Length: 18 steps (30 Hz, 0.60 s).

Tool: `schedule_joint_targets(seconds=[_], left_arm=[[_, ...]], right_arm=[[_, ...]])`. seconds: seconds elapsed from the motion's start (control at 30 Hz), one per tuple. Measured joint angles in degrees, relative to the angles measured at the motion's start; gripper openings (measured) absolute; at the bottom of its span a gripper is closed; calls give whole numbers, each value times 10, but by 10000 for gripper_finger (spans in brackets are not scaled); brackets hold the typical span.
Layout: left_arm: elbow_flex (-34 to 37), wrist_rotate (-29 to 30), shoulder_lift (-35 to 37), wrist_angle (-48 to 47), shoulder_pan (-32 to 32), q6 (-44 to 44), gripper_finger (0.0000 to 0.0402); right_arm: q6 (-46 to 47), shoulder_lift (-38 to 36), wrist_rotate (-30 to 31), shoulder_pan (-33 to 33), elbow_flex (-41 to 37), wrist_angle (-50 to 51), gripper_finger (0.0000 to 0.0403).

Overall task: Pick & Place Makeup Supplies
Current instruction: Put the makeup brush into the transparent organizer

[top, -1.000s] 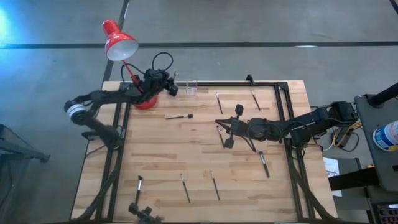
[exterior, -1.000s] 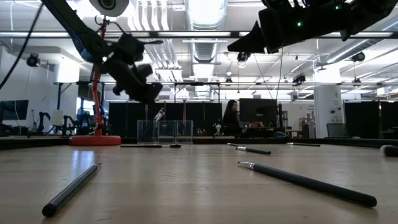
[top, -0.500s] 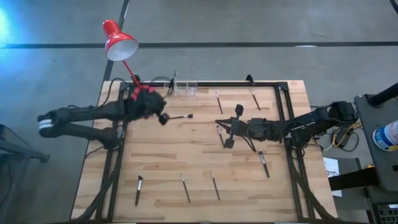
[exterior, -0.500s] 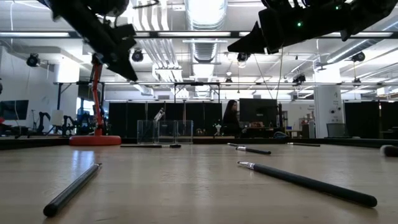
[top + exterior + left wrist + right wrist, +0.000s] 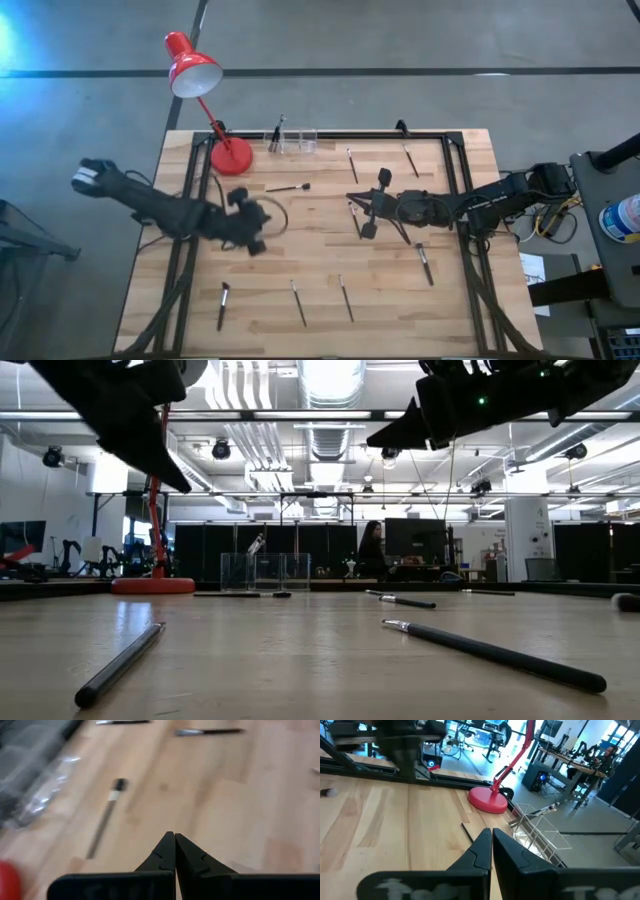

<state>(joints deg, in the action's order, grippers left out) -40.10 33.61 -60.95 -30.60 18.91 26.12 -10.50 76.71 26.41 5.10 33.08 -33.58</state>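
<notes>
Pale butcher-block planks make up the table (image 5: 320, 260), with a dim workshop hall behind it. Over the table's left half hangs the left gripper (image 5: 252, 224), its fingers (image 5: 165, 851) pressed tip to tip and carrying nothing. Taking the red desk lamp (image 5: 205, 95) as the landmark, this gripper sits in front of the lamp's round base, toward the table's near edge. The nearest makeup brush (image 5: 288, 187) lies between gripper and lamp base, a little to the right, its long axis running across the table with the dark bristles at the right end. Nearer the front edge lie three more brushes (image 5: 298, 301), each lengthwise front to back. The left arm is plainly nearer to all but the rightmost of the front three. The right gripper (image 5: 353, 205), likewise pinched shut and empty, waits right of centre, with a short brush (image 5: 354, 217) just beside it; whether they touch I cannot tell. A clear acrylic holder (image 5: 296, 139) beside the lamp base already holds what seems to be one brush.

Compared with a second ago, the left arm has swung away from the holder toward the table's front, and its fingers have closed.
</notes>
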Motion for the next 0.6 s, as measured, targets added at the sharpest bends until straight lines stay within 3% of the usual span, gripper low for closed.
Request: schedule_joint_targets(seconds=[0.17,0.3,0.4,0.6], left_arm=[[25,-27,-67,100,63,-4,0],[30,-85,-137,181,77,-5,0],[20,-124,-195,208,84,-24,3],[-28,-137,-291,222,97,-51,42]], right_arm=[[0,0,0,0,0,1,8],[0,0,0,0,0,3,8],[0,0,0,0,0,4,8],[4,0,0,0,0,4,8]])
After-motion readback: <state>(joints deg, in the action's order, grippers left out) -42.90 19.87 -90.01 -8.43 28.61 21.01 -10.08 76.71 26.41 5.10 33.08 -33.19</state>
